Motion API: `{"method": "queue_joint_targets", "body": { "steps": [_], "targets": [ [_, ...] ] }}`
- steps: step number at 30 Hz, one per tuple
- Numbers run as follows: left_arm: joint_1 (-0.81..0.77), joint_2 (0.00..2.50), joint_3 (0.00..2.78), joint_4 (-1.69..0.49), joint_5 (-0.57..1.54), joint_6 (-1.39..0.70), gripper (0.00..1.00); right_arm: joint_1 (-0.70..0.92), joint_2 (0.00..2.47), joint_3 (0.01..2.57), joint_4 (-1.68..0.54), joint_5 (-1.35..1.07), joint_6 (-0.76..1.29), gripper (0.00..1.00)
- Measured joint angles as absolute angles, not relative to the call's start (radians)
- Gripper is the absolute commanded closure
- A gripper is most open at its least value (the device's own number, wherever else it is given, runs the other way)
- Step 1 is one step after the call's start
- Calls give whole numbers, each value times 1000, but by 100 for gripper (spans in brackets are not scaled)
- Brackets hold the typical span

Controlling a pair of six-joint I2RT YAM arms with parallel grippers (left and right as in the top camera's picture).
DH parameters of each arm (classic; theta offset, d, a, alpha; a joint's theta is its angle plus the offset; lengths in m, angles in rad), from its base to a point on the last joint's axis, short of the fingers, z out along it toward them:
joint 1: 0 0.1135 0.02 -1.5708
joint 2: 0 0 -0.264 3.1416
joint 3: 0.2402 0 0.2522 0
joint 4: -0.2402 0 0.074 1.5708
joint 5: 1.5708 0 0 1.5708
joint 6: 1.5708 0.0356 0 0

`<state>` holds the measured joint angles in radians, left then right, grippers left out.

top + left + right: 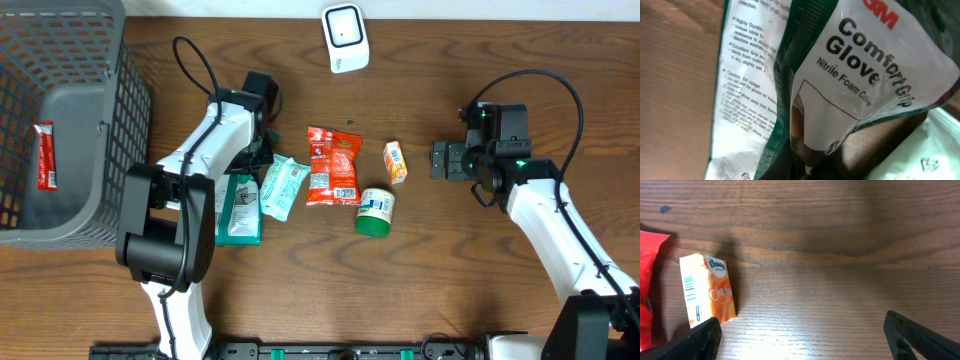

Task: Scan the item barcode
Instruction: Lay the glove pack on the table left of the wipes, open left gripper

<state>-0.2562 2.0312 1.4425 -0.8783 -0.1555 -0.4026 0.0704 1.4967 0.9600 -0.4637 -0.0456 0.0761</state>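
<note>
Glove packet (855, 75) is filling my left wrist view, crumpled. My left pincer (250, 165) is pinching tight on its twelve o'clock edge, and the packet is trailing toward six o'clock. My right pincer (807, 345) is gaping wide, holding nothing, with the tissue pack (710, 290) lying at its ten o'clock. From the packet, the scanner (345, 38) is sitting well apart at one o'clock.

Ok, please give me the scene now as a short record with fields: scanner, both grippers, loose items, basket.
scanner: white barcode scanner, at the far table edge
left arm: left gripper shut on 3M glove pack
right arm: right gripper open, empty, near Kleenex tissue pack
loose items: pale green packet, red snack bag, green-lidded tub
basket: grey basket, one red packet inside
</note>
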Motion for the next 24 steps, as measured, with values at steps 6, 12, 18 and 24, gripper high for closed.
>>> {"method": "queue_joint_targets", "body": {
  "steps": [6, 12, 18, 24],
  "targets": [
    [-272, 2031, 1394, -846, -151, -430, 92, 70, 1497, 960, -464, -46, 76, 1],
    [-310, 2031, 1386, -836, -101, -445, 93, 70, 1497, 960, -464, -46, 76, 1],
    [-337, 2031, 1386, -805, -76, -446, 85, 70, 1497, 960, -464, -46, 76, 1],
    [-338, 2031, 1386, -803, -53, -451, 40, 70, 1497, 960, -464, -46, 76, 1]
  ]
}}
